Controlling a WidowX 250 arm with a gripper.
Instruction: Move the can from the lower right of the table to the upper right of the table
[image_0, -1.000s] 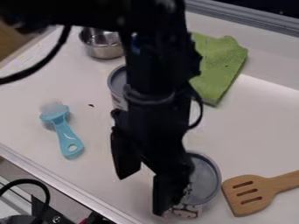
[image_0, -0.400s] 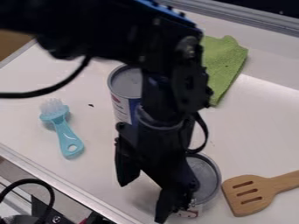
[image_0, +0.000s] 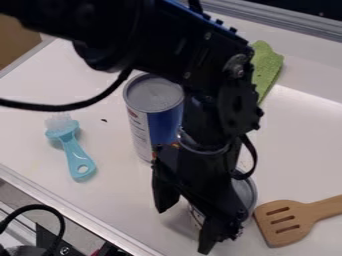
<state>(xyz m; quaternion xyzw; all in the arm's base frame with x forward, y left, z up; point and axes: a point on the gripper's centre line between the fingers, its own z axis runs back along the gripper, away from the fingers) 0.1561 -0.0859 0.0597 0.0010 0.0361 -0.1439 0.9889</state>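
The black gripper (image_0: 184, 226) hangs over the lower middle of the table, its two fingers spread apart, one at the left and one lower at the right. Behind it stands a can with a grey top (image_0: 246, 192), largely covered by the gripper. The can's right rim shows beside the gripper, and a sliver of its printed side shows between the fingers. Whether the fingers touch the can cannot be told.
A taller blue and white can (image_0: 153, 95) stands just behind the gripper. A wooden spatula (image_0: 286, 220) lies at the right, a light-blue brush (image_0: 72, 147) at the left, and a green cloth (image_0: 266, 65) at the upper right.
The gripper has moved a little to the right, and the arm above it has swung rightward, uncovering more of the taller can. The lower can appears slightly shifted up and right.
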